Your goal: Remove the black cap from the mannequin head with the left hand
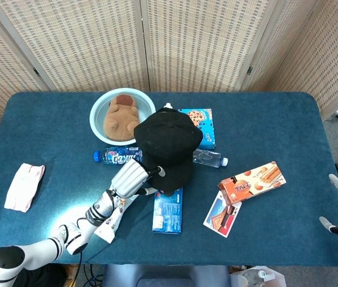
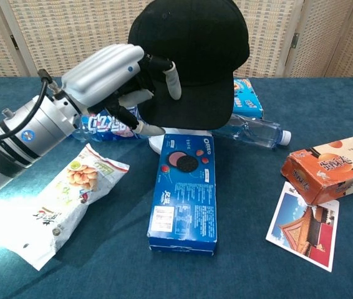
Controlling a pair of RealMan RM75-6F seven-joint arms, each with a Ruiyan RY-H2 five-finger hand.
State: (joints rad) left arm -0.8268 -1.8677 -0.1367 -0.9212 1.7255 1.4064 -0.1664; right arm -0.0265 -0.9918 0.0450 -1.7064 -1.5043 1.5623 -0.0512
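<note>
Your left hand (image 2: 117, 71) has its fingers curled over the left edge of the black cap (image 2: 192, 59), one fingertip lying on the brim, thumb seemingly under it; whether it truly grips, you cannot tell. Expect light, soft, floppy cloth with a stiffer brim, so pinch the brim. Plain matte black, it sits on the white mannequin head (image 2: 159, 144) mid-tabletop, tilted rightward.
</note>
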